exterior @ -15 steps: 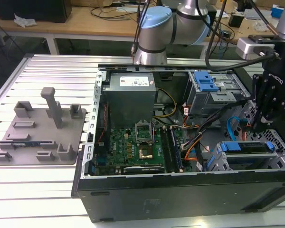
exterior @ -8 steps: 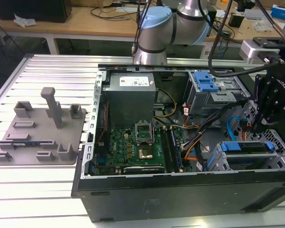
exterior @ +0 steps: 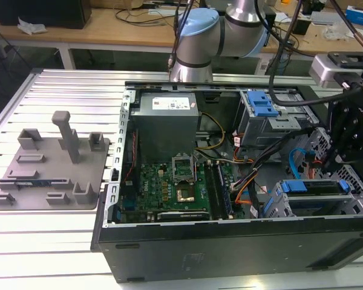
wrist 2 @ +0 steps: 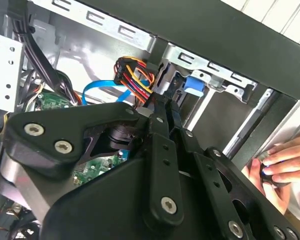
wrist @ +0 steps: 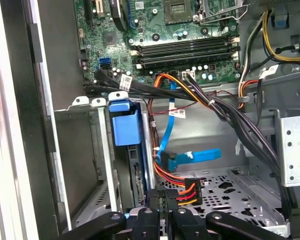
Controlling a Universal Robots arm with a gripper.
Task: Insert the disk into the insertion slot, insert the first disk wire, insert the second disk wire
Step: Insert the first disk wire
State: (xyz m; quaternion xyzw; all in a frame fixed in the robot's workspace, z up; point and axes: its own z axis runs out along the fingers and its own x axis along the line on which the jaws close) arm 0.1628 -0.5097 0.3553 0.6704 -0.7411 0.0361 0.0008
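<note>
1. In the exterior view, the power supply (exterior: 167, 115) carries a white label (exterior: 172, 104). It has print on it, but too fine to read.
2. In the first wrist view, a white tag (wrist: 125, 82) sits on the black cable bundle (wrist: 155, 90). Its marks are illegible.
3. A second white tag (wrist: 177, 113) hangs by the blue cable (wrist: 166, 135), also unreadable.
4. The motherboard (wrist: 155, 30) has tiny white markings. None can be made out.

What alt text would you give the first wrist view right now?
The gripper sits close beside a black connector with red, yellow and orange wires, next to the disk, whose blue frame sits in the insertion slot. A blue cable lies nearby, the green motherboard beyond.
</note>
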